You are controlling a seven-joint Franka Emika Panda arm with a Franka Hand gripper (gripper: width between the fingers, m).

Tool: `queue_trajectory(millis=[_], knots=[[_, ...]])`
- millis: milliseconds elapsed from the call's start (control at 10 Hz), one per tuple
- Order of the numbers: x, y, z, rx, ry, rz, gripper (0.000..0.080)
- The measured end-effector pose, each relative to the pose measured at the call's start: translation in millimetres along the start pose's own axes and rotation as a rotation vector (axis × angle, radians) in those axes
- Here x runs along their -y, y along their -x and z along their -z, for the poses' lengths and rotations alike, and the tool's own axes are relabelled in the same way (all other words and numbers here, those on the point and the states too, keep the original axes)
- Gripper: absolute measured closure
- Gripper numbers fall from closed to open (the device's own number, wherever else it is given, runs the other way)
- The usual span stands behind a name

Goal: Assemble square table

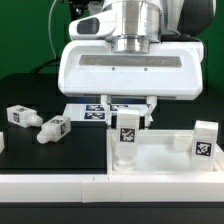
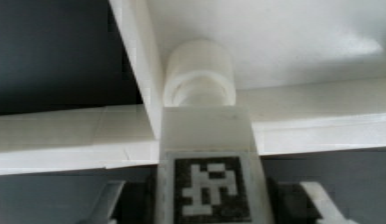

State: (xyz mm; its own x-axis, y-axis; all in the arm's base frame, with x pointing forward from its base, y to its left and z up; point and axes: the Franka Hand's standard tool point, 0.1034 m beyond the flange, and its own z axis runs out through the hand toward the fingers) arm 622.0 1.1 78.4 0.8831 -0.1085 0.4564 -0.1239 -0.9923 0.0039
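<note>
One tagged leg (image 1: 128, 132) sits clamped between the fingers (image 2: 316, 198).

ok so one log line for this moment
hand: shut on held leg | held leg: upright at tabletop corner | standing leg: on tabletop | loose legs: two, off tabletop

No words or numbers are legible. Only black-and-white square tags (image 2: 209, 187): on the leg (image 1: 127, 148) in the gripper (image 1: 130, 105), on other legs (image 1: 54, 128) either side of it, and on the marker board (image 1: 92, 112) behind it.
</note>
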Motion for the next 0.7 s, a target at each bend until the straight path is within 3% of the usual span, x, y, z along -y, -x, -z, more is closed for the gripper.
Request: queue_trajectory(millis=[500, 600, 700], knots=[[-2.4, -0.6, -2.6, -0.030, 0.009, 0.003, 0.0515], [-2.4, -0.5, -2.7, -0.030, 0.009, 0.003, 0.0396], [-2.4, -0.5, -2.7, -0.030, 0.009, 0.003, 0.0396]])
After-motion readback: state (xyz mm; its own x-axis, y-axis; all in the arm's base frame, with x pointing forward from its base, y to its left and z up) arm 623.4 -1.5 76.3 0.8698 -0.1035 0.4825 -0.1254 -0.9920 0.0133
